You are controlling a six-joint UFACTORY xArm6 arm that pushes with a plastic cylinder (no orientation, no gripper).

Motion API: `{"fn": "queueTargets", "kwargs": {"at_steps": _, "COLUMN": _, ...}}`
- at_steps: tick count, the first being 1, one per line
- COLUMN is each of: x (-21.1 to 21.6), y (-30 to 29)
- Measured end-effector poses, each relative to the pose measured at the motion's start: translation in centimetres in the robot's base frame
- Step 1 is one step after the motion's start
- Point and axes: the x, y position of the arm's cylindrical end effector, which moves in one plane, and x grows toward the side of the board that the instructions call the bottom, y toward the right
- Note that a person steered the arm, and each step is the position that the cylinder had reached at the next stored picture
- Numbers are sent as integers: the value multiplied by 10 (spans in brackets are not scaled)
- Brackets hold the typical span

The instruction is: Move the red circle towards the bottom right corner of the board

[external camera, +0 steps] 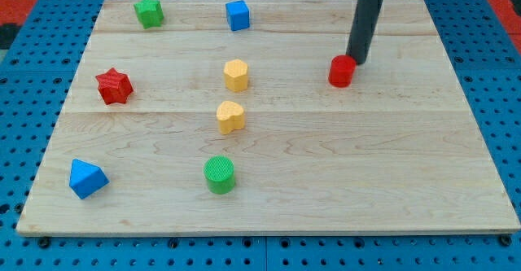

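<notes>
The red circle (341,72), a short red cylinder, stands on the wooden board (383,165) in the upper right part of the view. My tip (356,62) is at the end of the dark rod that comes down from the view's top. It sits just to the upper right of the red circle, touching or almost touching its edge. The board's bottom right corner (509,226) lies far below and to the right of the red circle.
Other blocks: a green star (149,12) and a blue cube (238,15) near the top, a red star (114,86) at the left, a yellow hexagon (236,75), a yellow heart (230,117), a green circle (219,175) and a blue triangle (86,178) at the lower left.
</notes>
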Motion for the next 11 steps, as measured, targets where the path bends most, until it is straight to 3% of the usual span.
{"fn": "queueTargets", "kwargs": {"at_steps": 1, "x": 16, "y": 2}}
{"fn": "queueTargets", "kwargs": {"at_steps": 2, "x": -32, "y": -49}}
{"fn": "queueTargets", "kwargs": {"at_steps": 3, "x": 24, "y": -66}}
{"fn": "queueTargets", "kwargs": {"at_steps": 4, "x": 43, "y": -26}}
{"fn": "queueTargets", "kwargs": {"at_steps": 5, "x": 11, "y": -22}}
{"fn": "queueTargets", "kwargs": {"at_steps": 6, "x": 43, "y": 4}}
{"fn": "queueTargets", "kwargs": {"at_steps": 7, "x": 107, "y": 4}}
{"fn": "queueTargets", "kwargs": {"at_steps": 11, "x": 147, "y": 49}}
